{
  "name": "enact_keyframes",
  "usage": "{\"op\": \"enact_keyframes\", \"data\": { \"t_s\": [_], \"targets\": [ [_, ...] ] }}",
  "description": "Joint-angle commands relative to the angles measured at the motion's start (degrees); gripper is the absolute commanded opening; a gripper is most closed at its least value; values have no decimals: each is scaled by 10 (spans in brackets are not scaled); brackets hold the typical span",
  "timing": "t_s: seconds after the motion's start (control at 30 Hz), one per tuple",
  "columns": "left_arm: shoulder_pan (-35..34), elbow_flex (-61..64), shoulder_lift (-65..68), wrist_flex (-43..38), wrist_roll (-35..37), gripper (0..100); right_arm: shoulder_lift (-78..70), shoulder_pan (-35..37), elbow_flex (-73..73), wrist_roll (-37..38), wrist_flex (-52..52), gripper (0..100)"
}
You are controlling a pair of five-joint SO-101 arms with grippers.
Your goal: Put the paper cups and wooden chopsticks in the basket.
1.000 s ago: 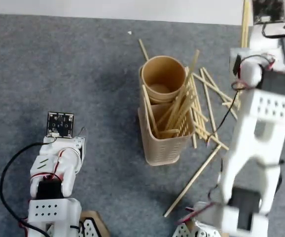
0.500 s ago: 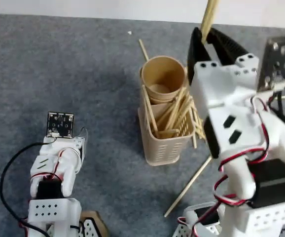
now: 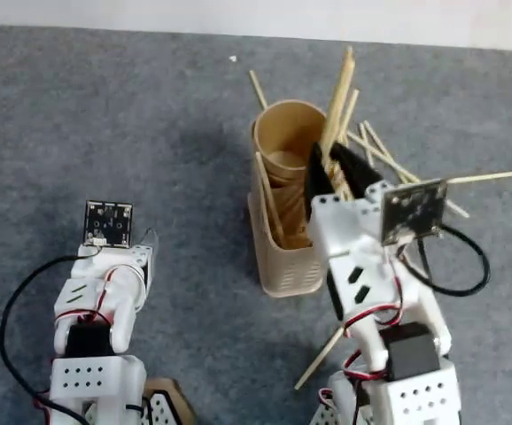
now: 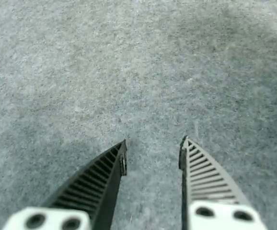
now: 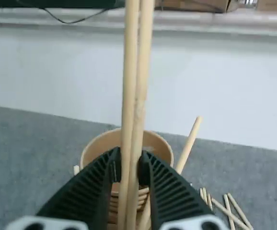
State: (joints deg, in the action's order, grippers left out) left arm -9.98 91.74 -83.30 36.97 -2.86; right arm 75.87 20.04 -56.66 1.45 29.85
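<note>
While your right gripper (image 3: 331, 173) hangs over the basket (image 3: 287, 266), its two black fingers (image 5: 100, 177) are closed tight on a pair of chopsticks (image 5: 134, 72). You can see that pair standing nearly upright, leaning a little away from the arms, with the upper ends rising well above the basket's rim in the high view. Their lower ends pass down between the fingers, and you cannot tell whether they reach the basket's contents.

Your basket stands upright on the grey carpet (image 3: 105, 115) between the two arms, nearer the right one. Inside it sit the paper cups (image 3: 291, 133), stacked, mouth up, at the far end. Beside them several chopsticks (image 3: 274, 208) lean against the near wall.

More loose chopsticks (image 3: 376, 168) lie scattered on the carpet just to the right of the basket. One single stick (image 3: 340, 341) lies at a slant near the base of your right arm, and another (image 3: 258, 88) pokes out behind the basket.

Your left arm (image 3: 96, 310) is well apart from the basket, off to the left. Its gripper (image 4: 153, 143) points at bare carpet with the fingers spread and nothing between them.
</note>
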Motion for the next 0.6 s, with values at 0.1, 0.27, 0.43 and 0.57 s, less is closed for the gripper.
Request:
{"op": "enact_keyframes", "data": {
  "t_s": [0.1,0.27,0.43,0.57],
  "targets": [
    [10,-2,-6,-10,-4,203,36,-8,33,48,44,80],
    [10,-2,-6,-10,-4,203,-26,-10,150,87,136,192],
    [10,-2,-6,-10,-4,203,-144,-11,315,91,260,193],
    [10,-3,-6,-10,-4,203,-225,-52,451,88,326,193]
  ]
}}
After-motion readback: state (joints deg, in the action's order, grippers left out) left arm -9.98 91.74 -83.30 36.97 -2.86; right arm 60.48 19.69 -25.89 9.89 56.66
